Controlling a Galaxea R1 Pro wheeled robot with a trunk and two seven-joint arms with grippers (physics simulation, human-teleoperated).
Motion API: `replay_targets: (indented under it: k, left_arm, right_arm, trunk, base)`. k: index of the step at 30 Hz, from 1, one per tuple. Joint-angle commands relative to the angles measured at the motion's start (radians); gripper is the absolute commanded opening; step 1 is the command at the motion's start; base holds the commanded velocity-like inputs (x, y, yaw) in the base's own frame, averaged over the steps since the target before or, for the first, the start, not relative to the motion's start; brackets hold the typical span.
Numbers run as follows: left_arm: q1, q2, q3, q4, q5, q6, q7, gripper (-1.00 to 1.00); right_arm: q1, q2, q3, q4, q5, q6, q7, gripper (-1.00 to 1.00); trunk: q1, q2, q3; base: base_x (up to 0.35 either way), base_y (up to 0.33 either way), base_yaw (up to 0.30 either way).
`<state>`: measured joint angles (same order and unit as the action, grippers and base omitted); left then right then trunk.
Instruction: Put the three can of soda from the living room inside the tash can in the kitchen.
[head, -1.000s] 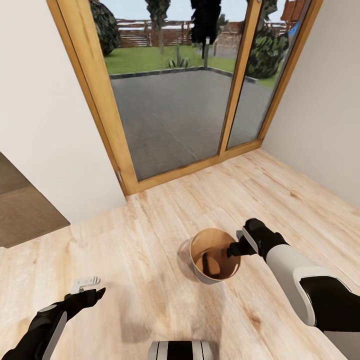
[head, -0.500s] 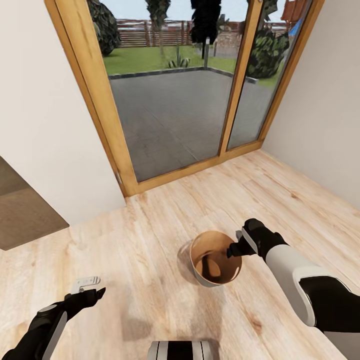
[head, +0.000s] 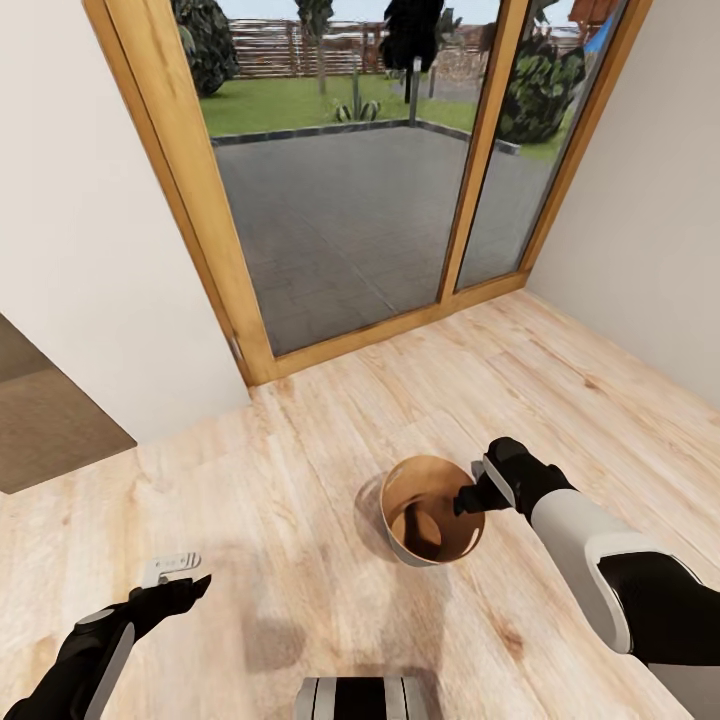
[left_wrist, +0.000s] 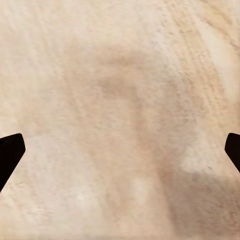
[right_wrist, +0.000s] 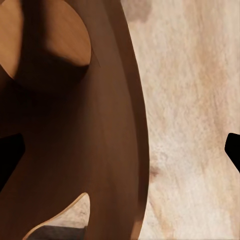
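The tash can (head: 402, 546) stands on the light wood floor, grey outside and tan-brown inside. No can of soda is visible in it; its shadowed inside shows just the round wooden bottom (right_wrist: 50, 40). My right gripper (head: 466, 499) hangs at the can's right rim. In the right wrist view its fingers stand wide apart, one over the can's inside wall (right_wrist: 100, 150) and one over the floor, open and straddling the rim. The oval handle hole (right_wrist: 65, 220) shows near the rim. My left gripper (head: 182, 577) hovers open over bare floor (left_wrist: 120, 100), holding nothing.
Wood-framed glass doors (head: 470, 190) fill the wall ahead, with a patio and garden behind. White walls (head: 90, 250) close both sides. A dark brown surface (head: 40, 430) lies at the left edge. My base (head: 360, 698) shows at the bottom.
The whole view has shifted slightly, so the camera moved. The can and both arms keep their places.
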<state>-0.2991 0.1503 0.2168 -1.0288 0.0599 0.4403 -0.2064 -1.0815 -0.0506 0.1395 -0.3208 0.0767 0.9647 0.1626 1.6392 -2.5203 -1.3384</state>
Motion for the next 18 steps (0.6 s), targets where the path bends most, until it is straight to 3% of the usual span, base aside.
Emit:
replay_targets:
  k: [1, 8, 14, 18]
  left_arm:
    - [0.000, 0.000, 0.000, 0.000, 0.000, 0.000, 0.000, 1.00]
    - [0.000, 0.000, 0.000, 0.000, 0.001, 0.000, 0.000, 1.00]
    - [0.000, 0.000, 0.000, 0.000, 0.001, 0.000, 0.000, 1.00]
    - [0.000, 0.000, 0.000, 0.000, 0.001, 0.000, 0.000, 1.00]
  right_arm:
    - [0.000, 0.000, 0.000, 0.000, 0.000, -0.001, 0.000, 1.00]
    - [0.000, 0.001, 0.001, 0.000, 0.000, -0.005, 0.000, 1.00]
    - [0.001, 0.001, 0.001, 0.000, -0.001, -0.006, 0.000, 1.00]
    - [0.000, 0.001, 0.001, 0.000, 0.000, -0.006, 0.000, 1.00]
  trunk:
    - [0.000, 0.000, 0.000]
    - [0.000, 0.000, 0.000]
    - [0.003, -0.001, -0.023]
    - [0.003, -0.001, -0.023]
  base:
    - [0.000, 0.000, 0.000]
    - [0.000, 0.000, 0.000]
    - [0.000, 0.000, 0.000]
    - [0.000, 0.000, 0.000]
